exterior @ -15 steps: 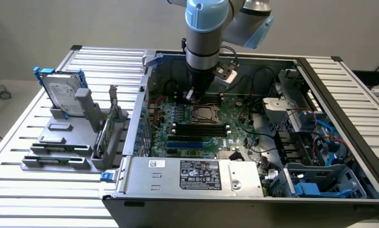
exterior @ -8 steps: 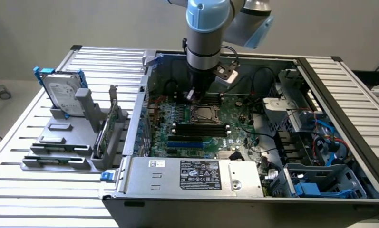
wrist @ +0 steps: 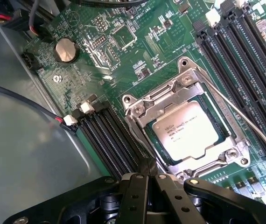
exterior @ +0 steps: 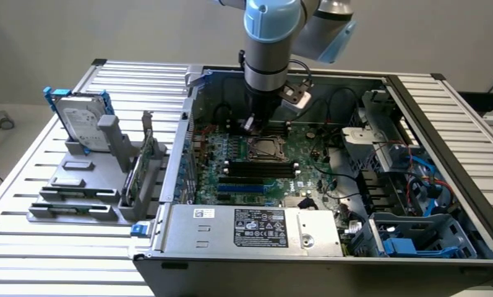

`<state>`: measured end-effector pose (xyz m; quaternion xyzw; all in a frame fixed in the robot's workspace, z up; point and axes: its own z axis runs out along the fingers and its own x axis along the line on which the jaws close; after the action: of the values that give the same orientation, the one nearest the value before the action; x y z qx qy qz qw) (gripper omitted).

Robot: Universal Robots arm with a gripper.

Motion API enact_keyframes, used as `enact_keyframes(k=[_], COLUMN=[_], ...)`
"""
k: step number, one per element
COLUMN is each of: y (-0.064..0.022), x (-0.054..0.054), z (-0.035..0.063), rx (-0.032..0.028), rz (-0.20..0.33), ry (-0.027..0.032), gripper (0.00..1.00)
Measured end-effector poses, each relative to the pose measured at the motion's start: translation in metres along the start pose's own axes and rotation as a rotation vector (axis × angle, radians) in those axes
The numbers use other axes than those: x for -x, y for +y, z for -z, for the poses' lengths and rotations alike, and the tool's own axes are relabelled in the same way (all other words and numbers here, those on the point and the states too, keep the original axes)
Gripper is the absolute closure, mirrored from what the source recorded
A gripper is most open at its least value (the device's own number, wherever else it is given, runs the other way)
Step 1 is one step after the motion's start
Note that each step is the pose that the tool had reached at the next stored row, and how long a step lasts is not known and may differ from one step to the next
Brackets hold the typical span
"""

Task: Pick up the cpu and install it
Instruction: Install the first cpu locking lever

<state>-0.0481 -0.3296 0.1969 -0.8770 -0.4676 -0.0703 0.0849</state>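
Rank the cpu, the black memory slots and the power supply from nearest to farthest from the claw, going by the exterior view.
From the claw:
1. The cpu, right by the claw's tip.
2. The black memory slots, just beyond the cpu, toward the camera.
3. The power supply, at the near edge of the case.

A robot arm [exterior: 271, 37] extends down into an open computer case [exterior: 312, 247] on a slatted tabletop [exterior: 31, 247], its end effector [exterior: 252, 125] close to the motherboard's socket [exterior: 268, 147]. A hard drive [exterior: 80, 120] stands upright at the exterior view's left.
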Motion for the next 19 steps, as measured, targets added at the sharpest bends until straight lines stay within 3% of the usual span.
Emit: enact_keyframes(k=[19], y=[0.0051], x=[-0.003], z=[-0.0015], rx=[0.0], rz=[0.0], ry=[0.0], gripper=[0.89])
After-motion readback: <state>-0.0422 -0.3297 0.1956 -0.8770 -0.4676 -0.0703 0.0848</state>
